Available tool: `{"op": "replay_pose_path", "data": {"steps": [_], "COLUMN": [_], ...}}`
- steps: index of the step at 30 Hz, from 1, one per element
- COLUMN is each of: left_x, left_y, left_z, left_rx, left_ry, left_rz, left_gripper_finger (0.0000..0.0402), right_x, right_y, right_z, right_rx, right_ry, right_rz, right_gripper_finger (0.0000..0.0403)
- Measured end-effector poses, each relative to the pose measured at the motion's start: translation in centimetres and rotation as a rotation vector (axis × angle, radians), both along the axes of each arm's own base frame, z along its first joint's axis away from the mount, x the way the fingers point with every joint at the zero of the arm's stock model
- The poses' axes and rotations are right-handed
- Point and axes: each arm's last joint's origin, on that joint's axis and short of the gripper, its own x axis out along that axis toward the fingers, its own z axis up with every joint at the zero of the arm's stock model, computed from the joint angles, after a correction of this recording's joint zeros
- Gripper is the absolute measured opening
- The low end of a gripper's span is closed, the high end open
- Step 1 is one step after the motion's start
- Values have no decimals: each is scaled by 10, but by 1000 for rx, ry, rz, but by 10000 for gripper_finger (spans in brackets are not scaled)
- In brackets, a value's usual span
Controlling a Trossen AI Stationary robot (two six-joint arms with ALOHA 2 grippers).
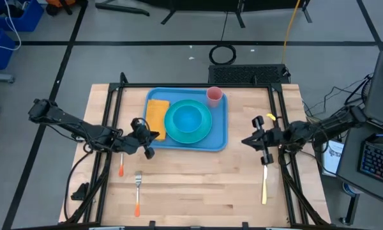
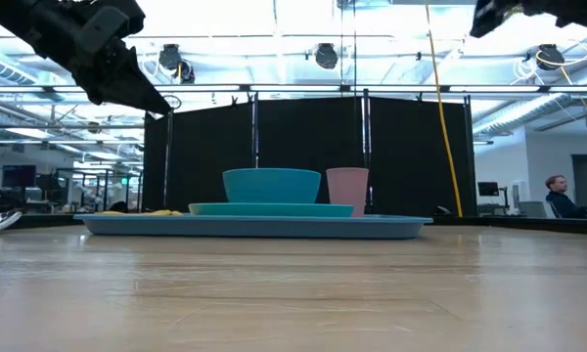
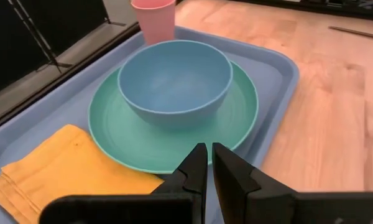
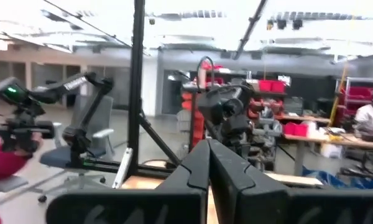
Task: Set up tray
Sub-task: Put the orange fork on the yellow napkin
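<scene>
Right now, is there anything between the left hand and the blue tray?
Nothing visible. The left hand hovers shut at the tray's near-left edge, beside the yellow napkin. The right hand waits off to the tray's right.

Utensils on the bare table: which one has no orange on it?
The utensil by the right arm: pale yellow handle, lying alone on the right. The fork at lower left has an orange handle, and the piece beside it is orange too.

No text, label, brand, number or sign can be read in any view — neither on the table things nor in the room behind.
</scene>
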Motion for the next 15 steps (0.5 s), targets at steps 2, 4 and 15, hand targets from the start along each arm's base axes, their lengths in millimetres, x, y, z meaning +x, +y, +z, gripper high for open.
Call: {"op": "replay_pose_path", "data": {"steps": [2,4,15], "left_x": [0,-1,-3], "left_y": [-1,-2,-12], "left_z": [0,0,0], "left_rx": [-1,-3,-14], "left_ry": [0,-1,8], "left_rz": [-4,-9,-86], "left_gripper_finger": [31,31,31], "right_x": [-7,-15,-38], "right_y": [-1,-2,-9], "right_z": [-4,-7,-34], "right_rx": [-4,-16,19], "right_ry": [-33,-77,-203], "right_rz": [40,77,83], "right_gripper_finger": [0,0,0]}}
